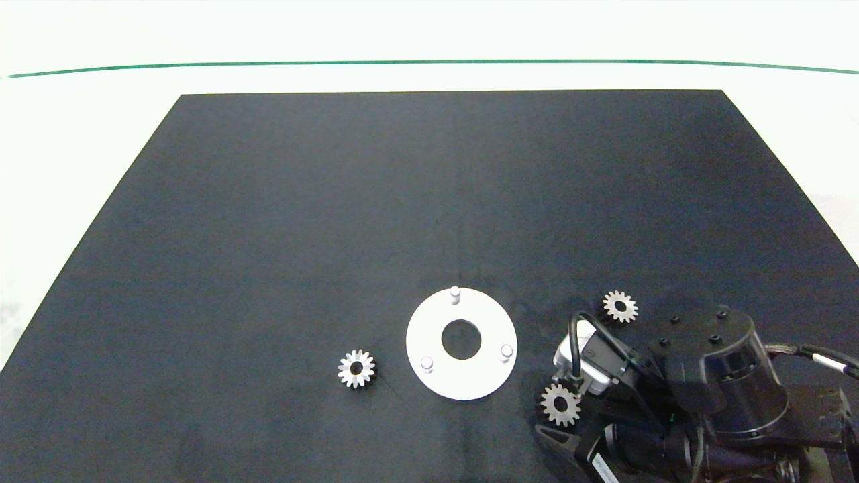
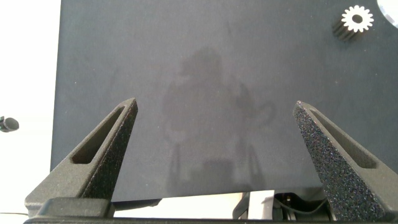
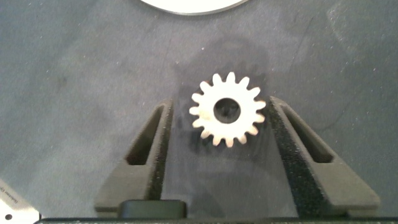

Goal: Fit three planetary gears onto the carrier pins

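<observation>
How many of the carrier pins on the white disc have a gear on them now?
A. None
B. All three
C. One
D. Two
A: all three carrier pins on the white disc stand bare, and the three planetary gears lie on the black mat, one of them between the open jaws of the right gripper.

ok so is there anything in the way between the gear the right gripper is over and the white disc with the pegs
Nothing visible is. The gear lies flat between the open fingers of the right gripper, and only bare black mat separates it from the white disc. All three pegs are bare. The other two gears lie off to the sides.
</observation>
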